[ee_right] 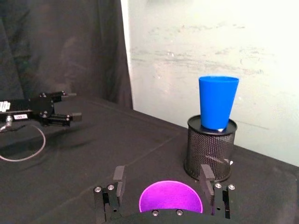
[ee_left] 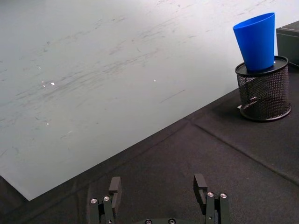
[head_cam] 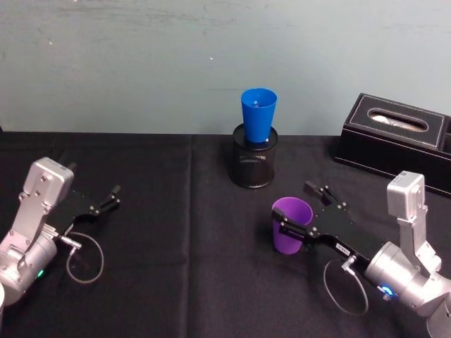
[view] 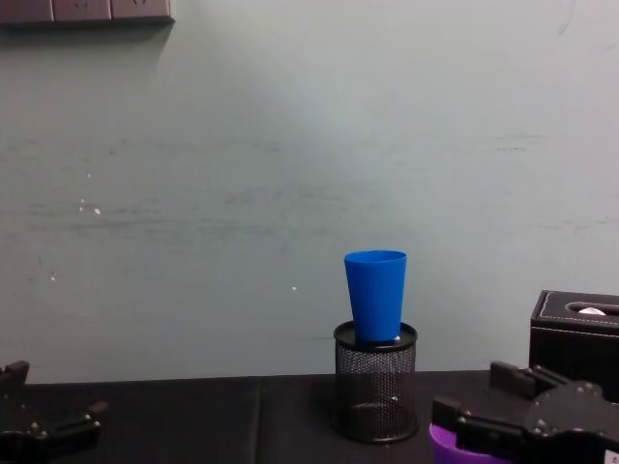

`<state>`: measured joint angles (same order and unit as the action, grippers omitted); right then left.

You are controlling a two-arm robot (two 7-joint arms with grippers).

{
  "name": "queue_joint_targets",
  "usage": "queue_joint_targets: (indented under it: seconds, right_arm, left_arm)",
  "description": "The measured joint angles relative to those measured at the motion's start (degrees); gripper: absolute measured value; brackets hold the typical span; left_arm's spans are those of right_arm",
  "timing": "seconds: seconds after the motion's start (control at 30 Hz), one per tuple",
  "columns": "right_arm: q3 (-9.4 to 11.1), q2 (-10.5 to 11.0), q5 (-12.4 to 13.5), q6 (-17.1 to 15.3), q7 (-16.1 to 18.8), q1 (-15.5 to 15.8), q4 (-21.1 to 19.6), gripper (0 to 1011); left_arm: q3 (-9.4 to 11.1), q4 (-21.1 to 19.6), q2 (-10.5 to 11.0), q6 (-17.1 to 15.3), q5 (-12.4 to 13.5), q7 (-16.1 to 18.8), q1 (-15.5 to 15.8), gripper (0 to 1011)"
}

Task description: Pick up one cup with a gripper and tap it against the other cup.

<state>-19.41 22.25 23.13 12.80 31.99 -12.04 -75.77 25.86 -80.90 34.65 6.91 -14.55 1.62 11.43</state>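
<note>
Left gripper [head_cam: 113,193] rests low on the black cloth well to the left of the mesh pen holder [head_cam: 254,156], fingers apart and empty. Blue cup [head_cam: 258,117] stands upright on top of that holder, mouth up. Purple cup [head_cam: 292,224] stands upright near the holder's front right, mouth up, with the right gripper [head_cam: 299,209] straddling it, fingers spread; contact is unclear. Open cloth lies between the holder and the left gripper.
</note>
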Motion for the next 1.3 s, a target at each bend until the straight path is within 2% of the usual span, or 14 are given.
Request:
queue_joint_targets:
  seconds: [0.2,0.83,1.3]
  right_arm:
    - [0.17,0.27,0.32,0.18,-0.01,0.54,-1.37,1003]
    - [0.23,0.19,0.38,0.43,-0.18,0.43,-0.99,1003]
    - [1.96,-0.68,0.38,1.02,-2.88,0.44,0.33,1003]
  left_arm:
    - [0.00,0.00,0.00,0.00,0.00,0.00,0.00,1012]
    - [0.00,0.00,0.00,0.00,0.01,0.00,0.00,1011]
    - [0.00,0.00,0.00,0.00,0.01,0.00,0.00,1012]
